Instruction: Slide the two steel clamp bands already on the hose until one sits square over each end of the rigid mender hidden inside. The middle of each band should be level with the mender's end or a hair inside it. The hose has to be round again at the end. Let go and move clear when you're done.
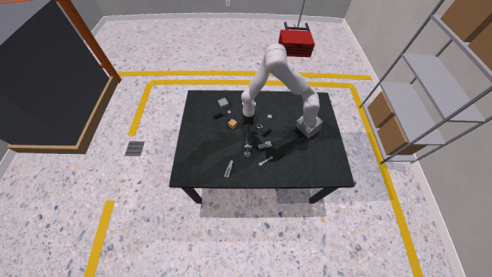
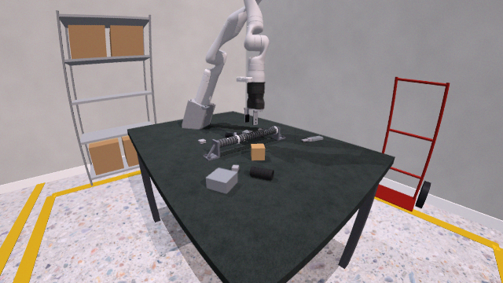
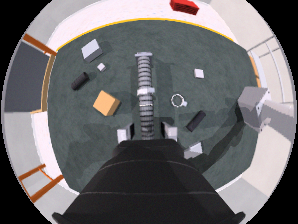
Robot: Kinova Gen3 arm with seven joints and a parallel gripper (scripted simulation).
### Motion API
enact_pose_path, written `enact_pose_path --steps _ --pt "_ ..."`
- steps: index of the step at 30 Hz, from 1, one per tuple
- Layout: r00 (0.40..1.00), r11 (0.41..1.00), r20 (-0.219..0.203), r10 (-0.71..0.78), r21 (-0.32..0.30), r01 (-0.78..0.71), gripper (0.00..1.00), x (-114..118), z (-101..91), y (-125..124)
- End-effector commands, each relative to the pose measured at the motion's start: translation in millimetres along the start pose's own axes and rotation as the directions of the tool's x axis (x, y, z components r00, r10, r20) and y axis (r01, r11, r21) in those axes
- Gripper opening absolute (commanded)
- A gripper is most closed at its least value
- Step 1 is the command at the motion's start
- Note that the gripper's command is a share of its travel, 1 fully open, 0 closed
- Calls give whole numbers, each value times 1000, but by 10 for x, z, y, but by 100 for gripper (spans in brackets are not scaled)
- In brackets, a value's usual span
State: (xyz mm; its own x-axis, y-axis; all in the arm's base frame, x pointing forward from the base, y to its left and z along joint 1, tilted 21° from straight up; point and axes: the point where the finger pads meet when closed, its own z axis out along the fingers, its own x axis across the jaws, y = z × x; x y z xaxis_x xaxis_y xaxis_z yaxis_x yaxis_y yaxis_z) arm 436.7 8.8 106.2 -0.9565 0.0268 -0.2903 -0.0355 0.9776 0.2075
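A black ribbed hose point(image 1: 246, 136) point(image 2: 251, 136) point(image 3: 144, 76) lies across grey end supports in the middle of the dark table point(image 1: 307, 169) point(image 2: 299, 204). One steel band point(image 2: 237, 138) point(image 3: 145, 92) sits partway along the hose. The other band point(image 2: 275, 130) sits near the far end. My gripper point(image 1: 246, 120) point(image 2: 251, 117) point(image 3: 147, 128) is open and empty. It hangs a little above the hose between the two bands and touches nothing. The wrist body hides the hose stretch right under the fingers in the wrist view. The mender does not show.
An orange cube point(image 1: 232, 123) point(image 2: 258, 152) point(image 3: 105, 103) stands close beside the hose. A grey box point(image 1: 223, 102) point(image 2: 222, 180), a black cylinder point(image 1: 217, 115) point(image 2: 262, 173), a small ring point(image 1: 260, 125) point(image 3: 177, 100) and grey metal parts point(image 1: 228, 168) point(image 1: 264, 145) lie around. The arm base point(image 1: 309, 126) point(image 2: 196, 115) stands at one table side.
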Motion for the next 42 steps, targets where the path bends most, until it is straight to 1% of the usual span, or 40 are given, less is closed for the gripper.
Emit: enact_pose_path --steps 1,12,14,20,26,29,42 --pt "1000 1000 0 -14 -2 14 100 -12 3 213" --pt "1000 1000 0 -14 -2 14 100 -8 26 741" --pt "1000 1000 0 -14 -2 14 100 -8 26 741" --pt "1000 1000 0 -14 -2 14 100 -5 37 1009" --pt "1000 1000 0 -14 -2 14 100 -3 47 1227" --pt "1000 1000 0 -14 -2 14 100 -2 50 1310" --pt "1000 1000 0 -14 -2 14 100 -1 56 1449"
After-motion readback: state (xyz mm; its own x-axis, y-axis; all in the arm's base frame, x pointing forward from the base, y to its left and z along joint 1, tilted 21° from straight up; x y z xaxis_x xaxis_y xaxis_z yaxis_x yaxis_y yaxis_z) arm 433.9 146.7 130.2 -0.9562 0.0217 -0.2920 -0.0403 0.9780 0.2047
